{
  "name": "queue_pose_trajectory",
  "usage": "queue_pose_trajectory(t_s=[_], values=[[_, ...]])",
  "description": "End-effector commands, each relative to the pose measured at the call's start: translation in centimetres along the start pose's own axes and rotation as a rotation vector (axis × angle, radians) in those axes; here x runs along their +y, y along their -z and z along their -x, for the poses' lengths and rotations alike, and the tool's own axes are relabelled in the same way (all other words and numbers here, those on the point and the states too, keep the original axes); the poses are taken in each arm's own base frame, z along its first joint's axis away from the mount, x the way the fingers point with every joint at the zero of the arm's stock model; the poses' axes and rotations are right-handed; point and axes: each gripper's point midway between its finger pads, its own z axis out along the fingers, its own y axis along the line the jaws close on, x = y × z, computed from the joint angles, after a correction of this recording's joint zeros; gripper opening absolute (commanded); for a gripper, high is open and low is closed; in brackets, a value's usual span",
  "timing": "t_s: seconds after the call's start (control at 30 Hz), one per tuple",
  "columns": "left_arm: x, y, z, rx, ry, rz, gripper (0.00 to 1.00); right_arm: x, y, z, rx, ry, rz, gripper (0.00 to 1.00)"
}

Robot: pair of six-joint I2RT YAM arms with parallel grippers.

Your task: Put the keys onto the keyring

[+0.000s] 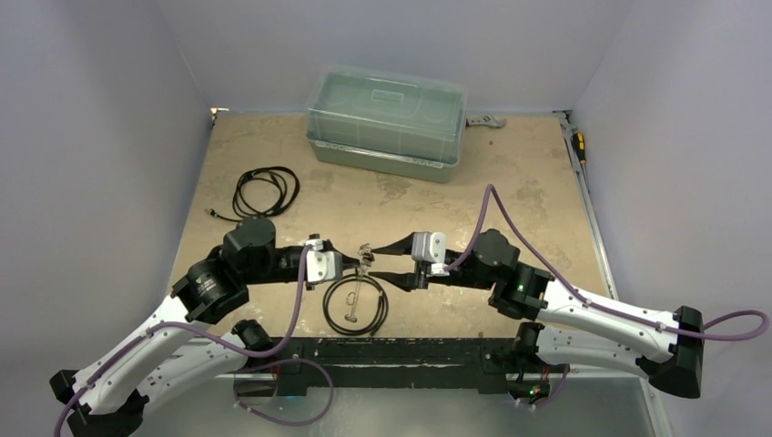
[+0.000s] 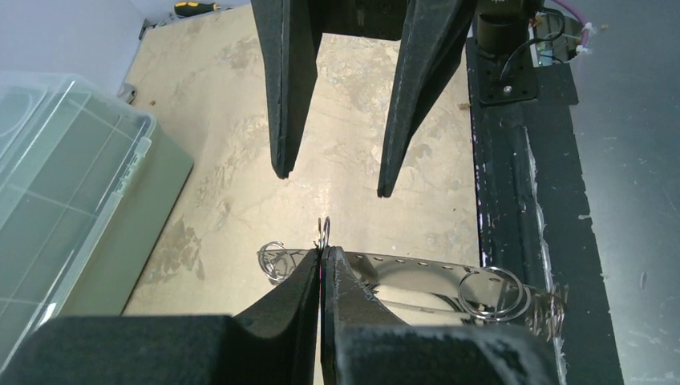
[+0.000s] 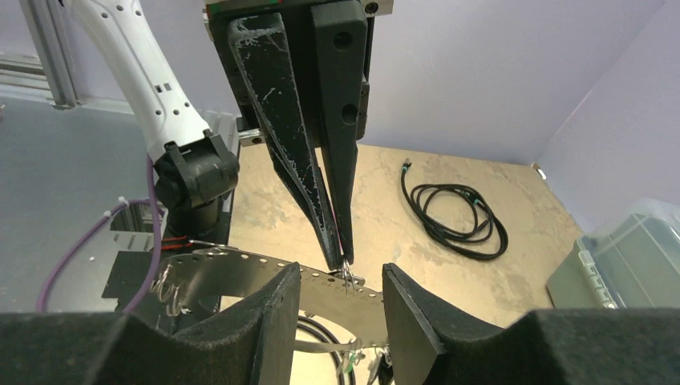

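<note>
Tan table [image 1: 510, 182]: bin [image 1: 387, 118], cable [image 1: 266, 191], hoop [image 1: 325, 308], maybe spanner [image 1: 482, 120].

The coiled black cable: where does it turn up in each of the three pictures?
Top external: the coiled black cable lies left of the clear lidded box, a little nearer the arms.
Left wrist: not in it.
Right wrist: right of centre, beyond the left hand, which is shut on a small wire ring.
Shared landmark: the clear lidded box, top centre from above, left edge in the left wrist view, right edge in the right wrist view.
</note>
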Motion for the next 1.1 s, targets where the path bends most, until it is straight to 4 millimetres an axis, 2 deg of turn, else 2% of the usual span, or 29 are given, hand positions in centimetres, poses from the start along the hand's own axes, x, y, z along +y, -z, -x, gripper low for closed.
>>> queue_pose_trajectory(t_s=[0.0,0.47,1.07], values=[[1.4,0.8,2.3,-0.022,-0.068,0.04,0.0,-1.1,-0.8,1.0,0.018,0.02,-0.026,0.46],[1.3,0.4,1.4,0.036,-0.067,0.004,0.0,-1.2,-1.7,-0.2,0.064,0.011,-0.02,0.37],[1.1,0.5,1.7,0.028,-0.072,-0.01,0.0,-0.9,-2.7,-1.9,0.134,0.001,0.009,0.29]])
